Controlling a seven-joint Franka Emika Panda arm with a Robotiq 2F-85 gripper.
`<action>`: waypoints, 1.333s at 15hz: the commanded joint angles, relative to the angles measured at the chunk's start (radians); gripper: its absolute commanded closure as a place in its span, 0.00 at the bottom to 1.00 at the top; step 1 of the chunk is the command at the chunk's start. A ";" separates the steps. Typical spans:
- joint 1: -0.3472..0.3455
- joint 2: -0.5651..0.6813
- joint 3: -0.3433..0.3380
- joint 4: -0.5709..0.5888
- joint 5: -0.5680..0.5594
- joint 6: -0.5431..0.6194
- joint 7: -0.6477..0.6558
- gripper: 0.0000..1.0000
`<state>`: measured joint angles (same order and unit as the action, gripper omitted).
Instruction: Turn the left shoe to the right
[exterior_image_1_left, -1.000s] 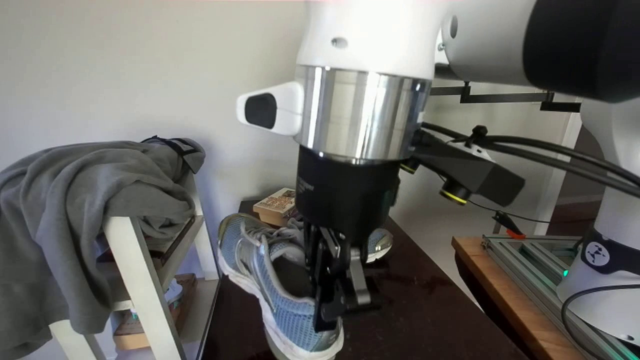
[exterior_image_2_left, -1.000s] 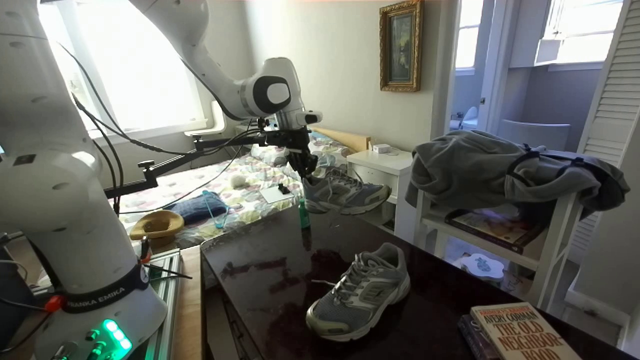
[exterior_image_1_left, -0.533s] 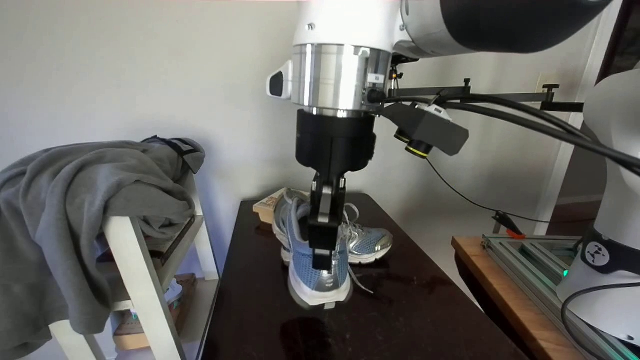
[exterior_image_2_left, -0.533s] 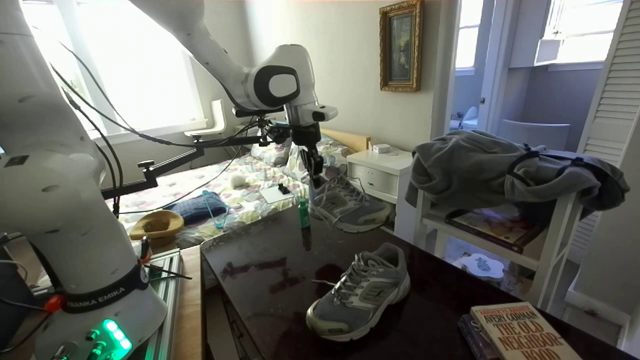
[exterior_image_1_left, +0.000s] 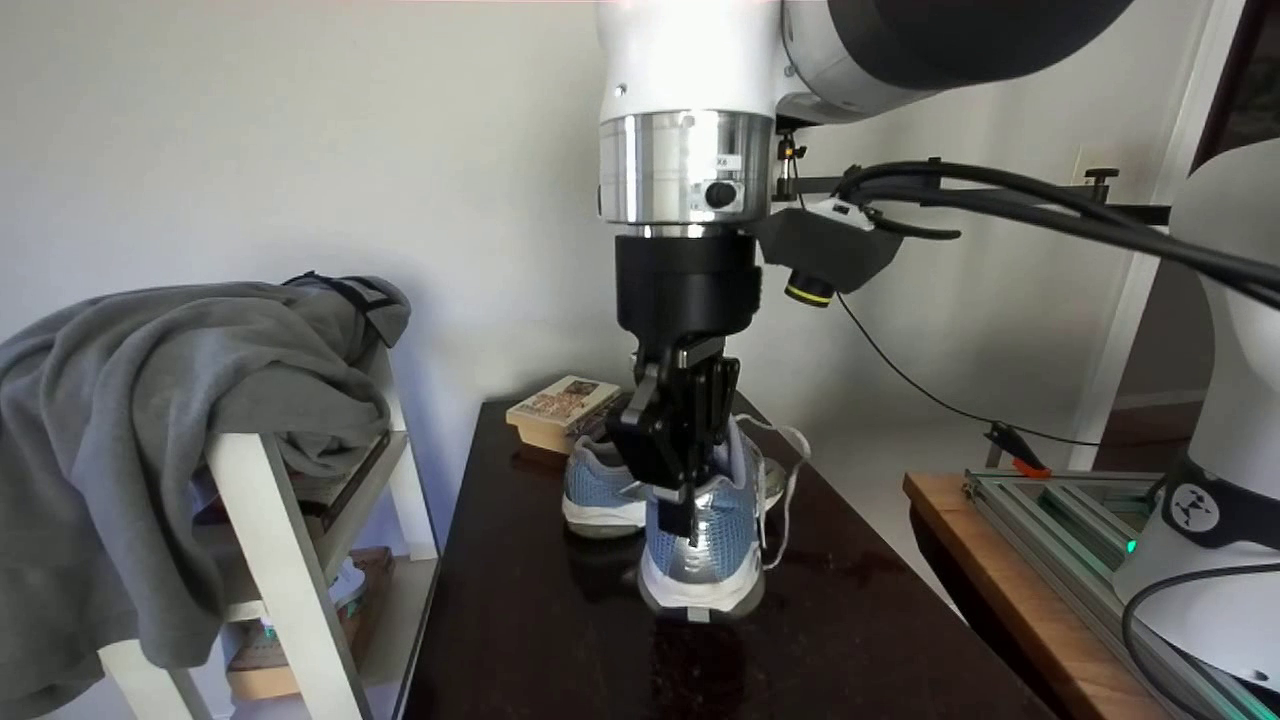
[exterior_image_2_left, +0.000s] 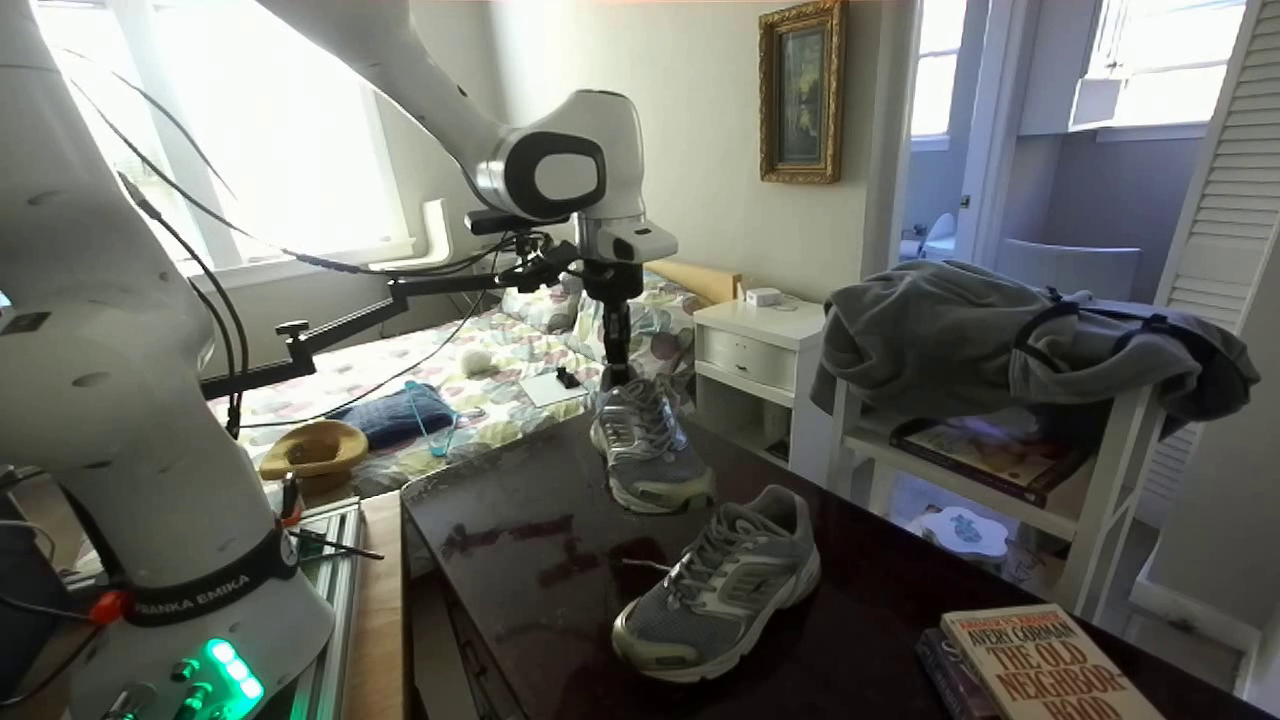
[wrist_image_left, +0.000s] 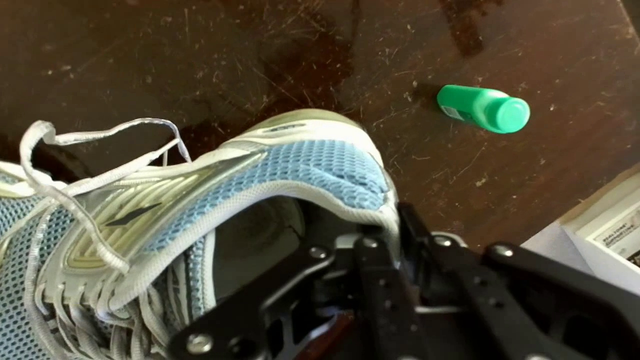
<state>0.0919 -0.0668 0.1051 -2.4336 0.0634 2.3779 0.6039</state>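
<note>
The left shoe (exterior_image_1_left: 705, 560), a grey and light-blue mesh sneaker with white laces, hangs by its heel from my gripper (exterior_image_1_left: 690, 480). It shows in both exterior views (exterior_image_2_left: 650, 455) and in the wrist view (wrist_image_left: 320, 165). My gripper (exterior_image_2_left: 618, 375) is shut on the heel collar; in the wrist view the jaws (wrist_image_left: 392, 230) have one finger inside the shoe and one outside. Whether the sole touches the dark table (exterior_image_2_left: 520, 560) I cannot tell. The matching shoe (exterior_image_2_left: 735, 590) stands on the table near the held shoe's toe and is partly hidden in an exterior view (exterior_image_1_left: 603, 490).
A small green bottle (wrist_image_left: 482, 107) stands on the table beside the held heel. Stacked books (exterior_image_2_left: 1050, 670) lie past the matching shoe; in an exterior view they look like a tan box (exterior_image_1_left: 565, 405). A white shelf with a grey fleece (exterior_image_1_left: 200, 360) stands along one table side.
My gripper has turned with the left shoe in it. In an exterior view the toe has swung from the left to the far side, and my gripper is slightly higher. The matching shoe stayed put.
</note>
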 joint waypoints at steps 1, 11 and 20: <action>-0.003 -0.001 0.004 0.002 0.028 0.001 0.027 0.97; -0.019 0.081 -0.010 0.077 0.001 -0.044 0.326 0.97; -0.028 0.188 -0.075 0.188 0.027 -0.058 0.726 0.97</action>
<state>0.0667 0.0728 0.0468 -2.3051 0.0884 2.3479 1.2044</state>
